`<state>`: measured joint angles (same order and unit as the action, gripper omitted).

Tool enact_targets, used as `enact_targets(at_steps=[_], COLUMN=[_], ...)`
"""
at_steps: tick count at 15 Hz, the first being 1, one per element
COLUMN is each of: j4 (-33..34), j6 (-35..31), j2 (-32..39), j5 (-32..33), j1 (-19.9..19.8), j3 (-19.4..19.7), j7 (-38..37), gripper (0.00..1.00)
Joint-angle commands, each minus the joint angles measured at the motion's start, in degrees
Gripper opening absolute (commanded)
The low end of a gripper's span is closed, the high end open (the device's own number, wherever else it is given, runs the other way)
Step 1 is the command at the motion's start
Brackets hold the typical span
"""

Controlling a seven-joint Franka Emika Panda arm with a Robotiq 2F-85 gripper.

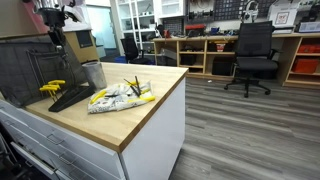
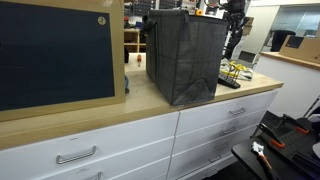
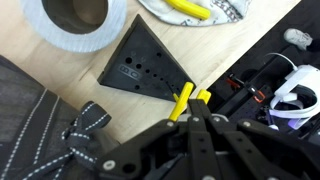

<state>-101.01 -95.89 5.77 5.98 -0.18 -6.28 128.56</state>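
Note:
My gripper [image 3: 191, 108] has its black fingers pressed together, and nothing shows between them. It hangs above a wooden countertop [image 1: 150, 100]. Just past the fingertips, two yellow tool handles [image 3: 183, 101] stick out at the near corner of a black triangular tool stand [image 3: 140, 66] with several holes. In an exterior view the gripper [image 1: 57, 42] is above the yellow handles [image 1: 50, 87] and the stand [image 1: 68, 97]. In an exterior view the arm [image 2: 235, 20] rises behind a dark bag [image 2: 185, 55].
A grey-and-white roll [image 3: 75, 25] stands beside the stand. A white cloth with yellow-handled tools [image 1: 120, 97] lies mid-counter. The dark grey fabric bag [image 1: 25, 65] stands at the counter's left. The counter edge [image 3: 260, 50] drops to clutter below. An office chair [image 1: 252, 55] stands beyond.

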Motion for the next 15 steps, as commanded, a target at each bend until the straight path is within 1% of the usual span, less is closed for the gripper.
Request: enact_targets(at_steps=[1, 3, 7, 10, 12, 14, 15], j4=[2.75, 4.22, 8.47, 10.68, 11.36, 11.88, 11.97], j6=[2.32, 3.86, 9.22, 12.59, 13.13, 13.20, 13.01], j2=[-2.30, -3.17, -4.47, -5.65, -6.23, -6.63, -6.95], j5=[0.24, 0.93, 3.87, 7.21, 9.85, 10.60, 10.34], j1=[0.75, 0.81, 1.34, 2.47, 3.66, 4.93, 5.65], j3=[1.67, 2.01, 1.82, 1.21, 0.52, -0.20, -0.64], j7=[-7.66, -9.19, -5.50, 1.33, 5.97, 5.83, 4.49], gripper=[0.00, 0.00, 0.00, 0.00, 0.00, 0.00, 0.00])
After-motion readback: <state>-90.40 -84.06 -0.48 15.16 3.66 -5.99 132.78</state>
